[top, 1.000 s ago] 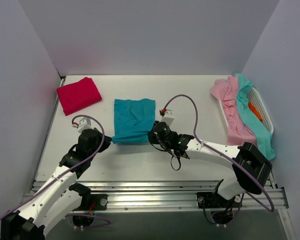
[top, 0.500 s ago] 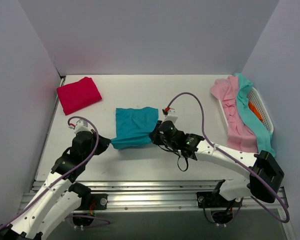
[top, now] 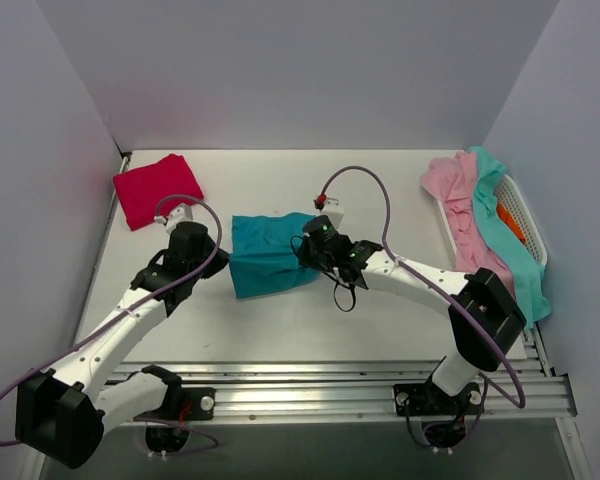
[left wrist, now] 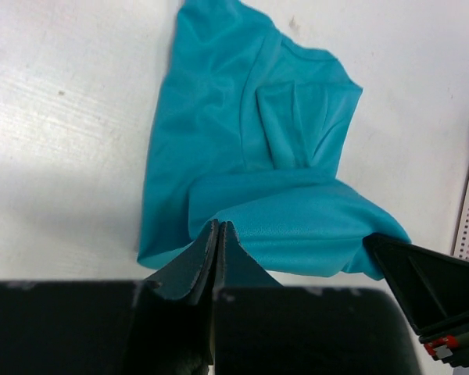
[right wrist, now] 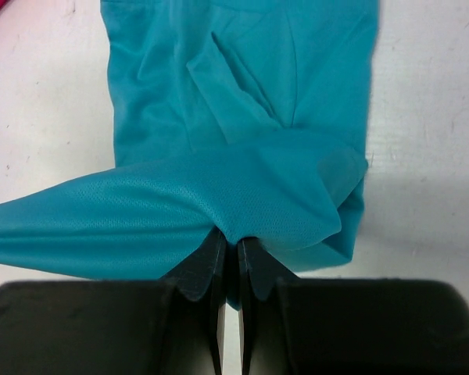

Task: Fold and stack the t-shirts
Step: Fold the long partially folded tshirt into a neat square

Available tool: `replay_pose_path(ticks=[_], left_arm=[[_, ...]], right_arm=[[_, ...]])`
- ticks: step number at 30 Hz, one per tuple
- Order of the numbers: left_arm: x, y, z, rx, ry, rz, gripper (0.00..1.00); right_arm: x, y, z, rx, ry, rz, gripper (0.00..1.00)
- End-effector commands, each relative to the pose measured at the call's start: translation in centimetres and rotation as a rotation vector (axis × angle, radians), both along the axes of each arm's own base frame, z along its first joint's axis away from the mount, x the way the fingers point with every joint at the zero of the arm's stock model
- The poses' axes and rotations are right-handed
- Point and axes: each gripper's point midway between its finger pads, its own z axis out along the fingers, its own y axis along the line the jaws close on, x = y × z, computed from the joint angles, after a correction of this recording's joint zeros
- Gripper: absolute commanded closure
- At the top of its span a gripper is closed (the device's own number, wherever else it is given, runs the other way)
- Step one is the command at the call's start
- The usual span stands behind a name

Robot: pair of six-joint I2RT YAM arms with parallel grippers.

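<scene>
Folded red shirt [top: 158, 190] well left of the teal shirt [top: 268, 262]. Pinching teal's left edge, mid-tabletop [top: 380, 190], with left pincer [left wrist: 219, 228], shut tight on cloth. Gripping its right edge with right pincer [right wrist: 236, 244], likewise closed. Far right of it: pink shirt [top: 465, 215], aqua shirt [top: 515, 255], draped over basket [top: 525, 212].

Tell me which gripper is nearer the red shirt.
Left. The left gripper grips the teal shirt by its left edge, near the red shirt; the right gripper grips its opposite edge, farther away.

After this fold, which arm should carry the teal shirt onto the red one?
Left arm, likely: its jaws grip the teal shirt on the side nearest the red shirt; the right arm grips the far side.
</scene>
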Motion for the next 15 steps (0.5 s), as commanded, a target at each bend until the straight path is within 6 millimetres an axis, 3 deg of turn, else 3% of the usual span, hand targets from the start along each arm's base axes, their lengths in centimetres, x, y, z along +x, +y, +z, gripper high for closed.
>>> replay_pose_path(ticks=[1, 6, 8, 9, 11, 12, 13, 15], left_arm=[[3.6, 0.3, 3.4, 0.004, -0.115, 0.044, 0.98], [6.2, 0.4, 3.5, -0.001, -0.118, 0.044, 0.98], [7.6, 0.9, 3.2, 0.001, -0.113, 0.054, 0.98], [8.5, 1.4, 2.5, 0.006, -0.098, 0.069, 0.98], [10.2, 1.8, 2.5, 0.004, -0.117, 0.074, 0.98], [11.5, 2.0, 0.7, 0.018, -0.081, 0.078, 0.98], [13.9, 3.0, 2.1, 0.02, -0.132, 0.091, 0.98], [17.4, 3.4, 2.2, 0.017, -0.161, 0.069, 0.98]], right_arm=[[2.2, -0.4, 0.5, -0.029, -0.02, -0.004, 1.0], [5.3, -0.7, 0.8, -0.017, -0.024, -0.021, 1.0], [6.4, -0.5, -0.4, -0.026, 0.002, -0.011, 1.0], [8.2, -0.9, 0.5, -0.01, -0.006, -0.035, 1.0], [10.1, -0.6, -1.0, 0.007, 0.029, -0.026, 1.0], [12.8, -1.0, 0.5, 0.036, 0.004, -0.054, 1.0], [14.2, -1.2, -2.3, 0.014, 0.056, -0.066, 1.0], [17.2, -0.8, -2.8, 0.042, 0.076, -0.048, 0.96]])
